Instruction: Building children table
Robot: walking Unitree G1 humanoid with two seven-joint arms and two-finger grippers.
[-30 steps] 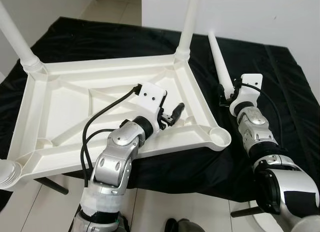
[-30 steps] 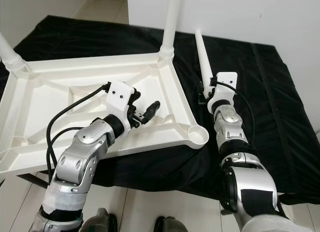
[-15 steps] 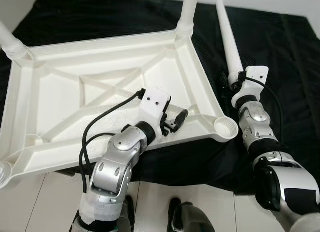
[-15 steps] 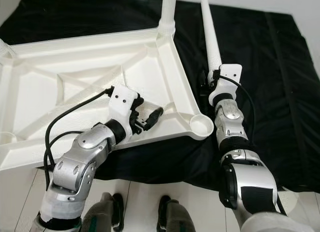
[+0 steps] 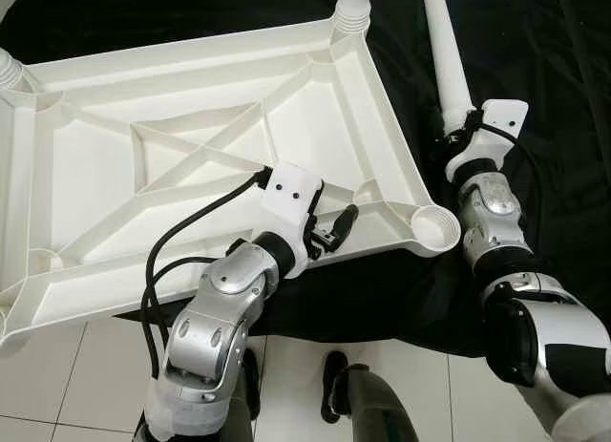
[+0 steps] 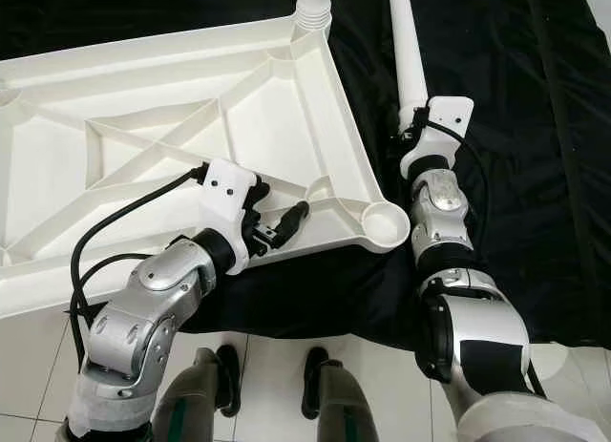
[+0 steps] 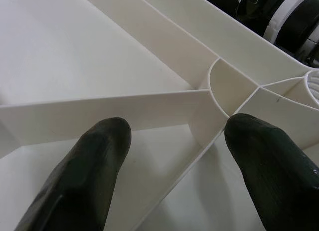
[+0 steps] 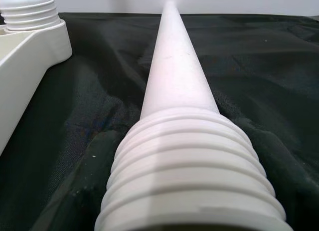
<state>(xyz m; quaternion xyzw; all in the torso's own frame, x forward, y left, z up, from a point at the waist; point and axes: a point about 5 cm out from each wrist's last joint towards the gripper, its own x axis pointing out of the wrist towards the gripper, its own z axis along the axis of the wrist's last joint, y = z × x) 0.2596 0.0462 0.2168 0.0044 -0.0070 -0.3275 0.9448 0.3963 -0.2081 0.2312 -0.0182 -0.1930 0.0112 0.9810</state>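
Observation:
A white plastic children's table top (image 5: 143,108) lies upside down on a black cloth, ribs facing up. One leg stands screwed in at the far right corner (image 5: 351,5) and another at the far left corner (image 5: 6,72). The near right corner socket (image 5: 435,229) is empty. My left gripper (image 5: 339,227) hovers open over the ribs just left of that socket, its fingers (image 7: 89,171) straddling a rib. A loose white leg (image 5: 445,51) lies on the cloth to the right of the top. My right gripper (image 5: 465,127) is shut on its threaded end (image 8: 189,191).
The black cloth (image 5: 554,89) covers a low surface whose near edge drops to a white tiled floor (image 5: 57,375). The table top's near left part overhangs that edge. Dark shoes (image 5: 334,404) and grey legs (image 5: 382,423) stand on the floor below me.
The camera has tipped down and moved in, so the whole scene has shifted upward in the picture. The left gripper has come down closer to the table top, and the right gripper is still at the loose leg's end.

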